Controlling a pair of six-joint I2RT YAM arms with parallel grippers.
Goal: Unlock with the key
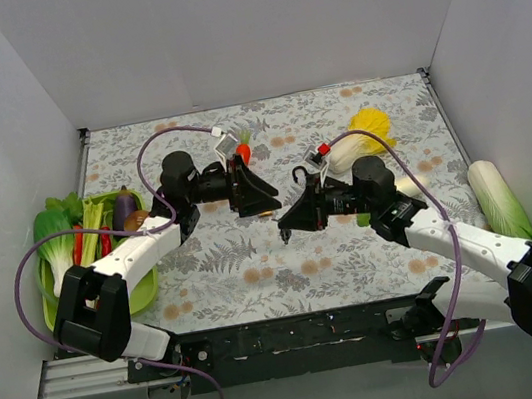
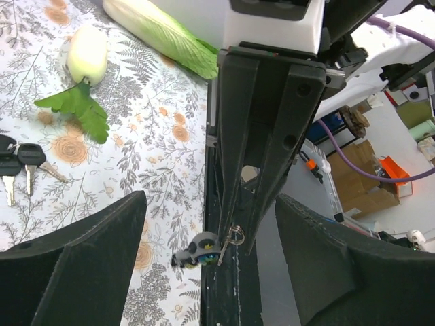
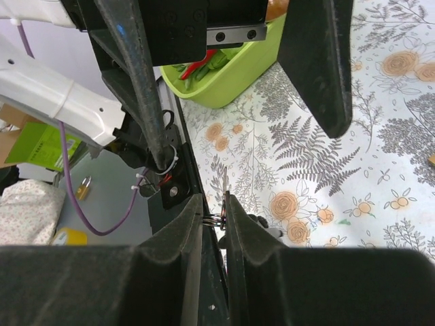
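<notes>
The unlocking looks part-way at best, and the pictures do not settle whether the lock is already sprung. On the floral table (image 1: 247, 273) the two arms meet at the centre of the overhead frame. The left gripper (image 1: 261, 192), just above and left of centre, stands with its jaws wide apart and nothing between them. In its own wrist view its dark fingers (image 2: 81, 258) fill the lower corners with a broad gap between. The right gripper (image 1: 285, 227), at centre and just below the left one, near it but not touching, has its fingers pressed together on the key (image 3: 225, 187).

With no hand on the lock's body, what probably remains is to steady it, seat the key and turn. That holds unless the shackle is already free, which cannot be seen.

A bunch of spare keys (image 2: 17, 163) with black heads lies flat on the cloth at the left edge of the left wrist view, well apart from both grippers.

The lock (image 2: 198, 250) is judged to be the small grey lump at lower centre of that view, just below the right gripper's fingertips and beside a wire ring. It is too small and blurred to tell its shackle or keyhole.

The key shows only as a thin upright blade above that pinched ring, in the lower middle of the right wrist view.
</notes>
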